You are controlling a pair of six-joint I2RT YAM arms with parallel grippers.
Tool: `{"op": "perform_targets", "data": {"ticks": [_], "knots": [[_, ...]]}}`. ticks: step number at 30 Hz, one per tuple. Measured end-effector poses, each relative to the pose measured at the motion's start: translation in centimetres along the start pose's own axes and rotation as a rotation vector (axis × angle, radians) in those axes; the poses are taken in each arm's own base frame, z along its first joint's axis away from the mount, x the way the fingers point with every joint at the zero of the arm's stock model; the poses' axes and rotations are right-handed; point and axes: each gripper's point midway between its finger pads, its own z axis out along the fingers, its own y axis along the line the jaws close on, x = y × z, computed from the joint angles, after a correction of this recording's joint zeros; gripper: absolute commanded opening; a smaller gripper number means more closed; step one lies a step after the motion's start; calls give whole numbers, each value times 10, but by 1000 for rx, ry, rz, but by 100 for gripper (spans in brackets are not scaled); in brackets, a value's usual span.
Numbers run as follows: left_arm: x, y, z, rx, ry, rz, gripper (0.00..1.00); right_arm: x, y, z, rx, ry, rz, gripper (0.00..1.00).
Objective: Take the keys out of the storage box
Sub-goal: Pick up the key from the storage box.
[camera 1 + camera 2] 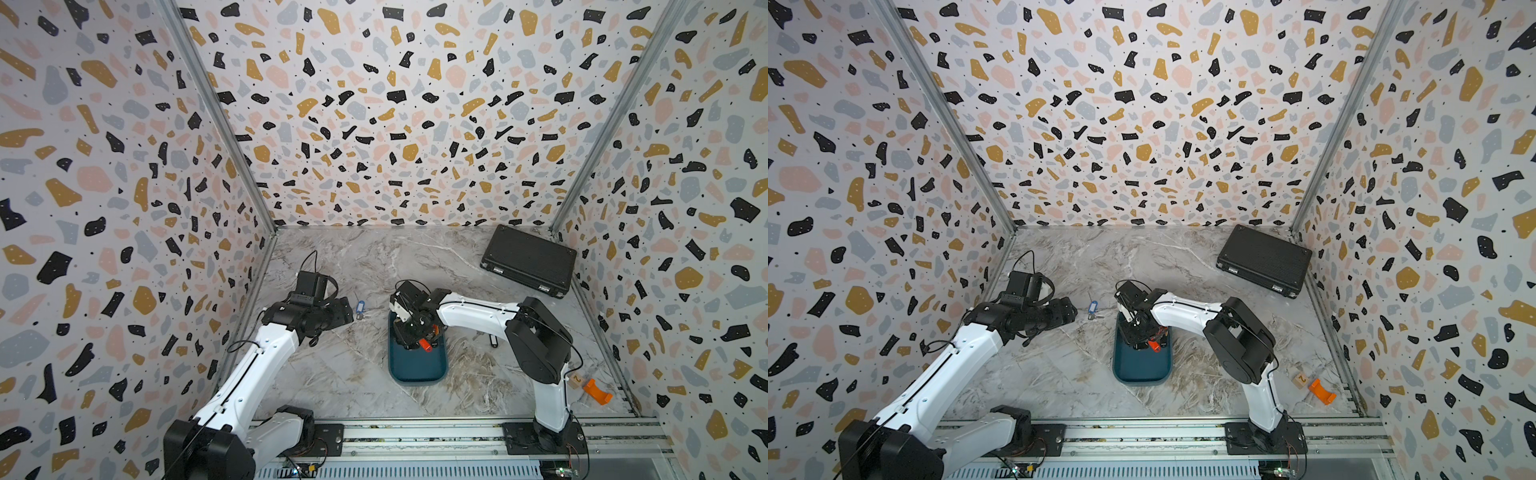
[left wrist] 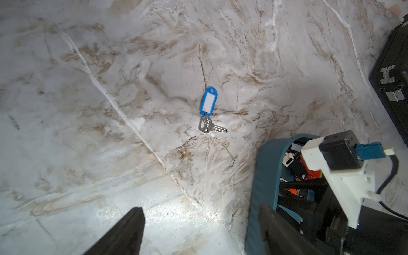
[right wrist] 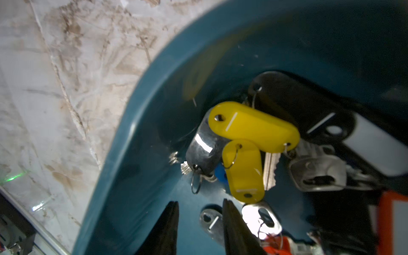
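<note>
Tabletop (image 1: 374, 257) | two keys (image 2: 205, 127) outside storage box (image 1: 417, 371) | two yellow tags (image 3: 254, 128) inside

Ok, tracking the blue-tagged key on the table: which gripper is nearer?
Left. The left gripper hangs open beside the blue-tagged key; the right gripper is inside the storage box.

Terrazzo-patterned walls (image 1: 374, 104), grey marble tabletop (image 1: 353, 374), metal corner rails (image 1: 245, 166)

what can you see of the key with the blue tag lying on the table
The key with the blue tag is a single silver metal key on a thin ring, joined to an oblong blue plastic tag with a blank white label window. It lies flat on the marble table, outside the storage box; nothing else touches it.
</note>
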Motion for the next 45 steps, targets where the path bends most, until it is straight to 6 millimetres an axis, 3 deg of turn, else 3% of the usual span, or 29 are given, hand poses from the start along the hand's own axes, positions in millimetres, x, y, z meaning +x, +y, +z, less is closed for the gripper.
{"op": "perform_targets", "data": {"ticks": [12, 21, 23, 28, 35, 40, 45], "knots": [[0, 0, 0, 1, 1, 0, 85, -18, 6, -6, 0, -44, -17, 28], [1, -1, 0, 7, 4, 0, 85, -13, 0, 11, 12, -4, -10, 26], [1, -1, 0, 8, 4, 0, 84, -13, 0, 11, 13, -4, -10, 22], [1, -2, 0, 13, 7, 0, 85, -12, 0, 11, 14, -2, -8, 1], [1, -3, 0, 17, 9, 0, 84, -13, 0, 9, 14, -5, -8, 0], [2, -3, 0, 18, 9, 0, 84, -9, 2, -12, 18, -18, -10, 0], [2, -3, 0, 19, 10, 0, 84, -10, 8, -61, -8, -96, -8, 0]]}}
